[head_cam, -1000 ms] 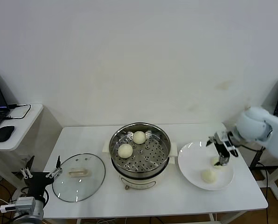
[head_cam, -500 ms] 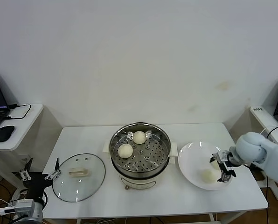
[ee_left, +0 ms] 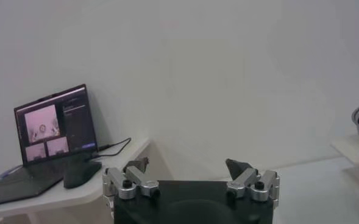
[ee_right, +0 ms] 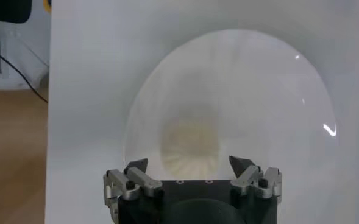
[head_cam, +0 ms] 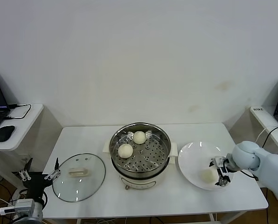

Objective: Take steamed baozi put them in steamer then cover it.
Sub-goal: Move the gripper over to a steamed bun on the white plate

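The steamer (head_cam: 140,151) stands mid-table with two steamed baozi (head_cam: 139,137) (head_cam: 125,150) on its perforated floor. To its right a white plate (head_cam: 192,161) carries another baozi (head_cam: 207,175) (ee_right: 191,146). My right gripper (head_cam: 219,173) (ee_right: 188,162) is low over the plate at that bun's right side, open, a fingertip on either side of the bun's near edge and not touching it. The glass cover (head_cam: 78,177) lies flat on the table left of the steamer. My left gripper (head_cam: 38,175) (ee_left: 191,165) hangs open and empty off the table's front left corner.
A side table on the left holds a laptop (ee_left: 54,125) and a black mouse (head_cam: 4,133). Another side table (head_cam: 268,119) stands on the right behind my right arm. The plate sits close to the table's right front edge.
My right gripper has dropped from above the back of the plate to plate level and swung toward the front bun. The left arm has hardly moved.
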You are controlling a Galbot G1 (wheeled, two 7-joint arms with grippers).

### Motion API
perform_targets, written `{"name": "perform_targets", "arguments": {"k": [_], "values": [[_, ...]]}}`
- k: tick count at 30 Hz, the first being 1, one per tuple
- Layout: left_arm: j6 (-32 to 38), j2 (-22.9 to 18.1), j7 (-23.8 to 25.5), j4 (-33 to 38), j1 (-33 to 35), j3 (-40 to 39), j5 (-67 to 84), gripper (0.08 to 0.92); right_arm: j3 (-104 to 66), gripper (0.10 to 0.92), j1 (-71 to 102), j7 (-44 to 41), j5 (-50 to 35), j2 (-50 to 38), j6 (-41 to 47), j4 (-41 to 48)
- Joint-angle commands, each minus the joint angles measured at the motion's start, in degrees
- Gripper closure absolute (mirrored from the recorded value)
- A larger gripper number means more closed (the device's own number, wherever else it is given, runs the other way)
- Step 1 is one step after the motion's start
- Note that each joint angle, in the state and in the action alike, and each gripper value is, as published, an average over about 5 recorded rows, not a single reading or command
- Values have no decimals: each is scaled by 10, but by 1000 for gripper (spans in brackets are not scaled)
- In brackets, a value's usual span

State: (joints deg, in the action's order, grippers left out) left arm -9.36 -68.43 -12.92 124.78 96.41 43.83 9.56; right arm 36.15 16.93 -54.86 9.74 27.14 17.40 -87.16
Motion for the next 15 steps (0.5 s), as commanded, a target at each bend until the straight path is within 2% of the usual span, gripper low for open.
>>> {"name": "perform_targets", "arguments": {"k": [1,8,15], "values": [[0,0,0,0,0,0,0,177,-28,264,31,13,8,13,1,18],[0,-1,0,2,1,0,0,177,-26,334,27,11,6,23,8,23],[-1,-3,0,5,2,1,0,177,-23,369,24,5,2,28,12,27]]}}
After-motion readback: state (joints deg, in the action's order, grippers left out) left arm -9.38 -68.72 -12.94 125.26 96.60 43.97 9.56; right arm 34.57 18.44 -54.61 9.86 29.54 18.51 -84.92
